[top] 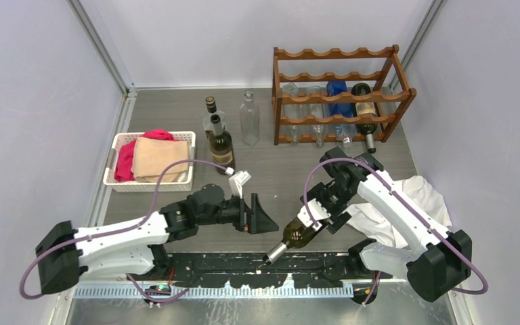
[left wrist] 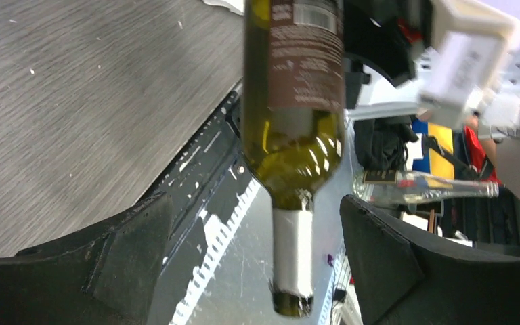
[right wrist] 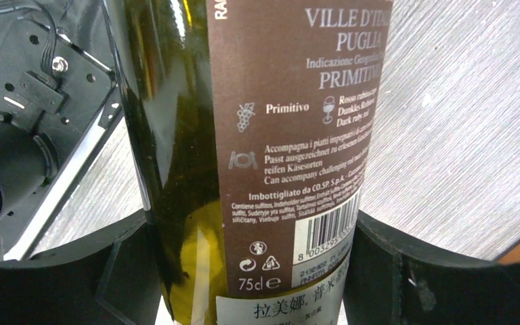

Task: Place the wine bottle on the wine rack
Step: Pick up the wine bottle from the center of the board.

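Note:
The wine bottle (top: 298, 234) is green glass with a brown label. It hangs tilted over the table's near edge, neck (top: 275, 253) pointing down toward the arm bases. My right gripper (top: 317, 218) is shut on its body, and in the right wrist view both fingers press the labelled glass (right wrist: 271, 135) at the right gripper (right wrist: 254, 271). My left gripper (top: 265, 221) stands open just left of the bottle. In the left wrist view the neck (left wrist: 292, 250) sits between the wide jaws with gaps on both sides. The reddish-brown wine rack (top: 338, 64) stands at the back right.
The rack holds a dark bottle (top: 364, 116), a blue one (top: 337, 95) and clear ones. A dark bottle (top: 220, 143) and two clear bottles (top: 248, 119) stand mid-back. A white basket (top: 145, 185) of cloths sits left. A white cloth (top: 413, 196) lies under the right arm.

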Tool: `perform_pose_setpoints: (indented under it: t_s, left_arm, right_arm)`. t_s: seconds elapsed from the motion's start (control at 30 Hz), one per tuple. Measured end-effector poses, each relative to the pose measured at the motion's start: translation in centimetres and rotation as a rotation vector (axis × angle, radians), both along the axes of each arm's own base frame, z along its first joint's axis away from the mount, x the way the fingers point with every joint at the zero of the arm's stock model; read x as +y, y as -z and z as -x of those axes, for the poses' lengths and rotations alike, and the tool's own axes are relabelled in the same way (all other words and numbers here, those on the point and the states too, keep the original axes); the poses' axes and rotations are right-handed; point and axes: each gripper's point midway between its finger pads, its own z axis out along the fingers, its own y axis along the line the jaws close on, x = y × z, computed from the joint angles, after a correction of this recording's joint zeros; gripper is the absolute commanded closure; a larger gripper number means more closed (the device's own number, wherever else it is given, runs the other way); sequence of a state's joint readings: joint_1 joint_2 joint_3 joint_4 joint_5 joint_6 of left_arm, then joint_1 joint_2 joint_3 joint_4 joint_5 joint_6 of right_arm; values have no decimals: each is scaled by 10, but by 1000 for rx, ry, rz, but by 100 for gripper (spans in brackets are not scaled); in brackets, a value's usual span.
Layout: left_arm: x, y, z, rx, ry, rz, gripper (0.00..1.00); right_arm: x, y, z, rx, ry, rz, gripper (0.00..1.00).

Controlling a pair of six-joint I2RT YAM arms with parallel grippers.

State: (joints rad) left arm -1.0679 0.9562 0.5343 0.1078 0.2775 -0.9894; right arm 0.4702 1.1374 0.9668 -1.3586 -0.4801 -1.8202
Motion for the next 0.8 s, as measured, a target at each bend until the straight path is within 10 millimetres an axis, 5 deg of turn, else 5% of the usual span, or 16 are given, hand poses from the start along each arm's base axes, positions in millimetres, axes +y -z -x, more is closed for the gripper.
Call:
perform_pose_setpoints:
  t_s: [0.2, 0.53, 0.8]
  left_arm:
    - [-36, 37, 9, 55, -9, -50, 7]
    - [-87, 42, 15, 110, -5, 80, 8]
    - [-122, 39, 12, 159, 14, 143, 21]
  right_arm:
    - [3, 2, -1, -38, -78, 17, 99]
    - [2, 12, 2, -48, -122, 44, 99]
    - [2, 10, 5, -60, -146, 39, 98]
